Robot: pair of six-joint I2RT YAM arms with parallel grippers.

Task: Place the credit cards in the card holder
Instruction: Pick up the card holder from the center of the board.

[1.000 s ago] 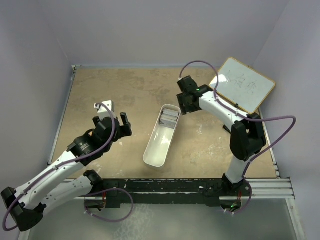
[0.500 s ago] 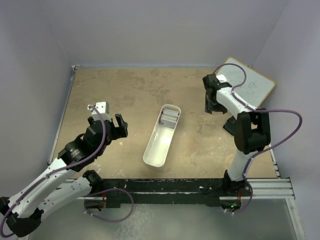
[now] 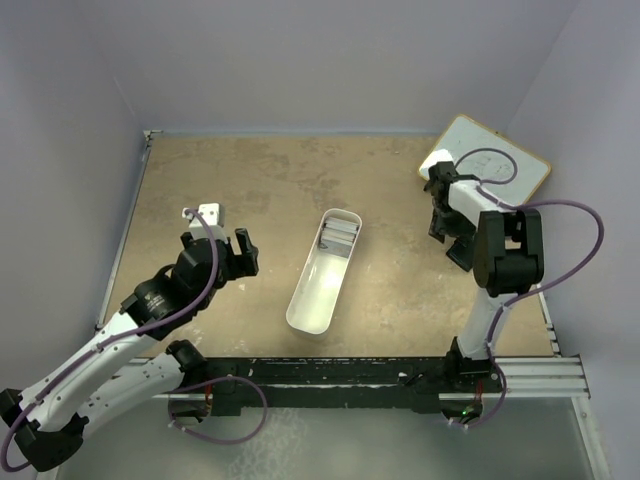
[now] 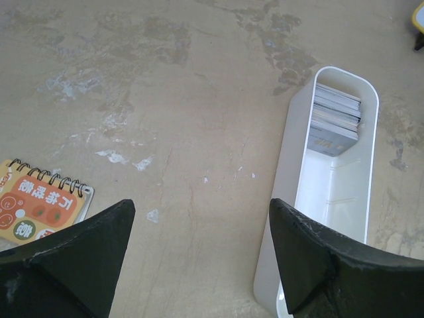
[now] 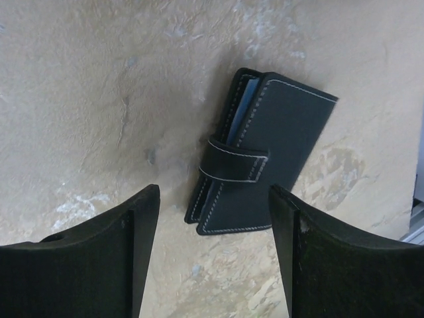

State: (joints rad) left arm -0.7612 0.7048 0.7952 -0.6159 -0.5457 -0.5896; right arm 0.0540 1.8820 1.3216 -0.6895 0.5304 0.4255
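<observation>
The credit cards lie as a grey stack in the far end of a long white tray; they also show in the top view. The card holder, a black stitched wallet with its snap tab shut, lies flat on the table just ahead of my right gripper, which is open and empty above it. In the top view the right gripper is at the right side of the table, and the wallet shows as a dark shape just under its fingers. My left gripper is open and empty, left of the tray.
A whiteboard lies at the back right corner, close behind the right wrist. A small orange spiral notebook lies on the table left of my left gripper. Walls enclose the table on three sides.
My right arm has swung from the tray's far end to the right and back toward its base, and now points down over the card holder. My left gripper has shifted only slightly.
</observation>
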